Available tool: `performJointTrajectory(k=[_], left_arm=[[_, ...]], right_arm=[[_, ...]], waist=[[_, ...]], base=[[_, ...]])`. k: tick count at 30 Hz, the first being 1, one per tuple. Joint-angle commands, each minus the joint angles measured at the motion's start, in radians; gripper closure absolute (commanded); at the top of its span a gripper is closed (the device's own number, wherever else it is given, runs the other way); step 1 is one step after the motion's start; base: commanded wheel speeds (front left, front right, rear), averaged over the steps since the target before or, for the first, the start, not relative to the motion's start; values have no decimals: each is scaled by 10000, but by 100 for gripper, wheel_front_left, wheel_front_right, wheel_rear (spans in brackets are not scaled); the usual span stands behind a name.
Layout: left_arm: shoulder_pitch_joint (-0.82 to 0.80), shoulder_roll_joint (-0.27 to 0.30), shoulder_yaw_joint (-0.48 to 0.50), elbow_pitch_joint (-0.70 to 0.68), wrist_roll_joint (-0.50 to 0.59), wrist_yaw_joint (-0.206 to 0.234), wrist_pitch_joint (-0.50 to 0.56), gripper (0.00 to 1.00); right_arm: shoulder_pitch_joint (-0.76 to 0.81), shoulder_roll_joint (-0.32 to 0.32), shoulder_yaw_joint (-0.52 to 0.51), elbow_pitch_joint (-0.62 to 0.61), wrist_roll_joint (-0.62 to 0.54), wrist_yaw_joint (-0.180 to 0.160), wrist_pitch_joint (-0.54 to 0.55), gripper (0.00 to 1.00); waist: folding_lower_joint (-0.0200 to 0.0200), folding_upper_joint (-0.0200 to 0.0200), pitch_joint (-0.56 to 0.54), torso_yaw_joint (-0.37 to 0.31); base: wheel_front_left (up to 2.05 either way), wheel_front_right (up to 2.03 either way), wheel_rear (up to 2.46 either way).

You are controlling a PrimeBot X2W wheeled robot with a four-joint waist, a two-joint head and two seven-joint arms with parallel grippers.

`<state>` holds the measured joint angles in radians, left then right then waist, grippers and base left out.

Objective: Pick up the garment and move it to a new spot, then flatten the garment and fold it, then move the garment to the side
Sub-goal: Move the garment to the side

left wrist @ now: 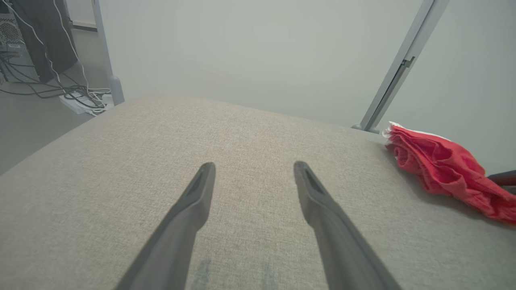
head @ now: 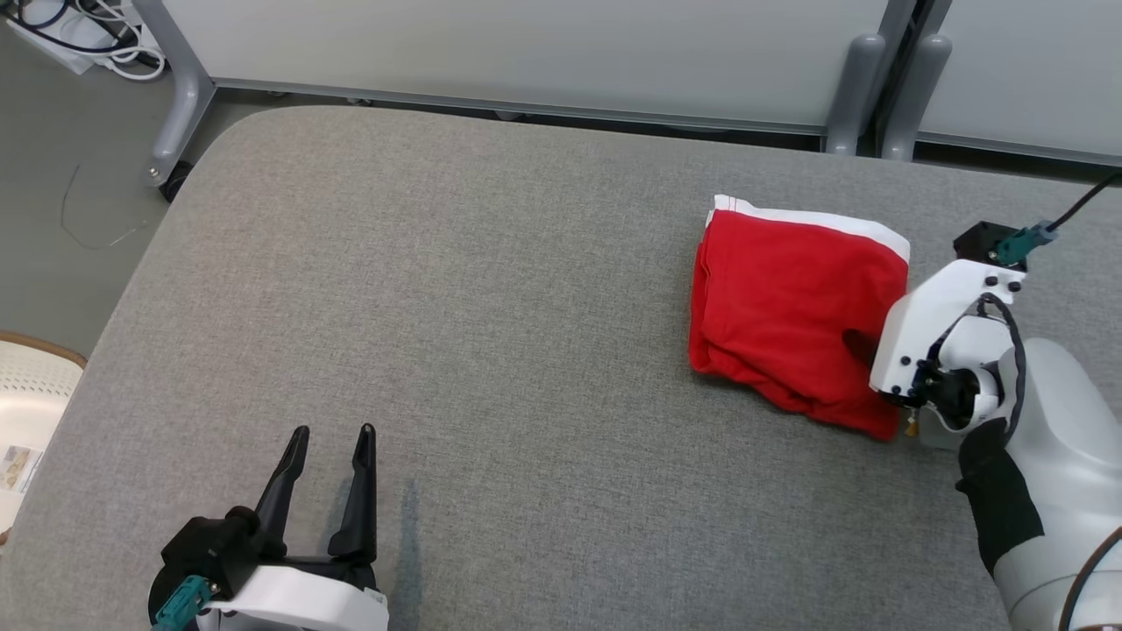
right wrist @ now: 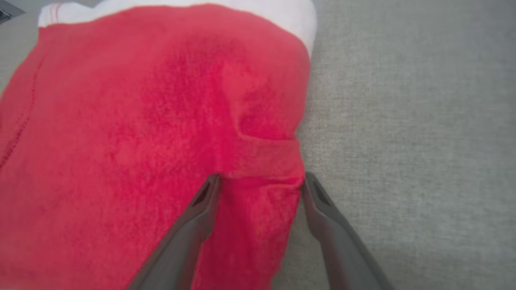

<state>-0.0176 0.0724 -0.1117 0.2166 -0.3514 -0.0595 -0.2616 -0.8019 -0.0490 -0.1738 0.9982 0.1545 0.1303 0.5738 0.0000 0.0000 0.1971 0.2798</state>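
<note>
You see the garment (head: 789, 307) as soft red cloth with a fuzzy, matt nap, and a smoother white band (head: 815, 219) along one edge. Your bench (head: 491, 350) wears grey woven fabric, matt and slightly coarse. The fingers (left wrist: 193, 209) of the left hand (head: 333, 428) look like dark matt plastic. The right forearm shell (head: 929, 324) is glossy white plastic.

Garment (head: 780, 307) at the table's (head: 491, 307) right, left gripper (head: 335, 431) well apart

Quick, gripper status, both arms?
Left gripper: open, empty, over the grey fabric-covered table.
Right gripper: open, astride an edge of the folded red cloth garment with white trim.
</note>
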Motion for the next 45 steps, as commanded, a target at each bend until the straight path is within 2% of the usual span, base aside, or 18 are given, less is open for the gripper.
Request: performJointTrajectory(k=[1, 2, 5, 6, 15, 21, 25, 30, 36, 37, 41, 45], left_arm=[[-146, -6, 24, 24, 51, -43, -39, 0], [-158, -16, 34, 52, 64, -69, -39, 0], [-190, -42, 78, 114, 80, -114, -39, 0], [-199, -45, 82, 136, 86, -137, -39, 0], [-69, -69, 161, 195, 172, -248, -40, 0], [123, -81, 265, 122, 214, -268, -40, 0], [251, -92, 266, 82, 217, -259, -40, 0], [325, -87, 320, -12, 168, -232, -38, 0], [93, -74, 252, -71, 183, -292, -40, 0], [-4, -55, 231, -90, 181, -302, -40, 0], [-179, 22, 204, -68, 186, -347, -40, 0], [-332, 92, 145, -6, 135, -371, -30, 0]], right_arm=[[-92, -41, 205, 316, 193, 9, -137, 0], [-159, -43, 375, 530, 301, 8, -239, 20], [-375, -29, 997, 1021, 613, 9, -582, 91], [-437, -34, 1153, 1111, 676, 9, -728, 100], [-919, -48, 1851, 1529, 193, 6, -1761, 100], [-886, -64, 3089, 897, -404, 6, -1617, 100], [-625, -347, 3854, 268, -635, 6, -1403, 100], [-66, -1450, 5129, -1260, -659, 6, -767, 100], [830, -3396, 6289, -3576, -285, 5, 336, 100], [1046, -3962, 6529, -4367, -169, 6, 642, 100], [1409, -5140, 6770, -5713, -83, 5, 1215, 100], [1549, -6106, 6906, -6475, -277, 5, 1459, 100]], waist=[[0, 0, -33, -54], [0, 0, -47, -96], [0, 0, -110, -261], [0, 0, -128, -327], [0, 0, -420, -1017], [0, 0, -801, -1625], [0, 0, -979, -1983], [0, 0, -1083, -2627], [0, 0, -825, -3160], [0, 0, -701, -3248], [0, 0, -455, -3354], [0, 0, -211, -3353]], base=[[0, 0, 0], [0, 0, 0], [0, 0, 0], [0, 0, 0], [0, 0, 0], [0, 0, 0], [0, 0, 0], [0, 0, 0], [0, 0, 0], [0, 0, 0], [0, 0, 0], [0, 0, 0]])
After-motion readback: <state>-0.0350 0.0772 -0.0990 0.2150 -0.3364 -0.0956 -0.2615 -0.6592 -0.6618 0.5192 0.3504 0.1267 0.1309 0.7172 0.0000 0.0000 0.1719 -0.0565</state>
